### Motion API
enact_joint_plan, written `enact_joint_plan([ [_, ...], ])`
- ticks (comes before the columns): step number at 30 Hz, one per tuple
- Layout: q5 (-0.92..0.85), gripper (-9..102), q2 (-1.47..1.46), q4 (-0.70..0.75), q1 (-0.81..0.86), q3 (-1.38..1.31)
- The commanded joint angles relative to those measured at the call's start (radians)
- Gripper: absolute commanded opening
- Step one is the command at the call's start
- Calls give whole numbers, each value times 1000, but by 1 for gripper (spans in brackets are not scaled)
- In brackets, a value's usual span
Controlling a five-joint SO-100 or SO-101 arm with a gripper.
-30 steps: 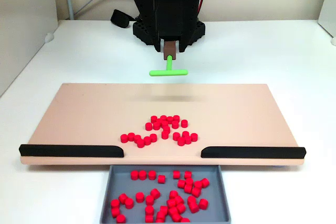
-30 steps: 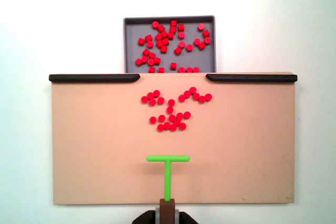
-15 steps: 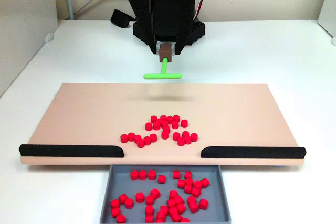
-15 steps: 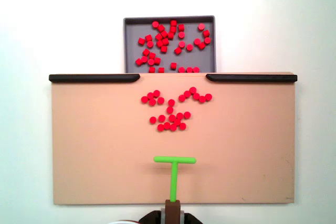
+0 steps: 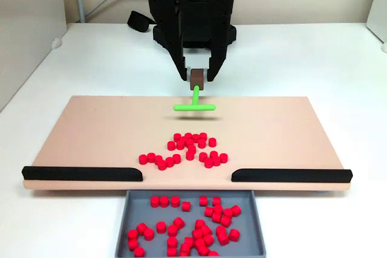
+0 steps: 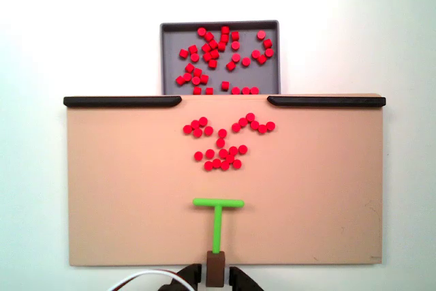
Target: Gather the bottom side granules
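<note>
About twenty red granules [image 5: 187, 150] lie loose on the tan board [image 5: 91, 131], in a dense clump with an arc of them nearer the gap between the black rails. In the top-down fixed view the granules [image 6: 221, 146] sit in the board's upper middle. My gripper [image 5: 196, 78] is shut on the brown block of the green T-shaped tool [image 5: 195, 105]. The tool's crossbar hangs low over the board's far part, clear of the granules. From above, the gripper [image 6: 215, 275] is at the bottom edge and the tool [image 6: 218, 217] points toward the granules.
A grey tray [image 5: 124, 222] holding many more red granules sits below the gap between two black rails [image 5: 81, 173] at the board's near edge. In the top-down fixed view the tray [image 6: 167, 59] is at the top. White table surrounds the board.
The tool swung slightly sideways and back, then dropped a little over the board's far part. The granules have not moved.
</note>
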Motion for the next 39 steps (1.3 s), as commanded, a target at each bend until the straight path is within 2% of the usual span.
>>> enact_joint_plan([
  [1,8,0,-9,-23,-5,-3],
  [17,17,0,-133,-137,3,-20],
  [39,-6,0,-302,-141,15,-166],
])
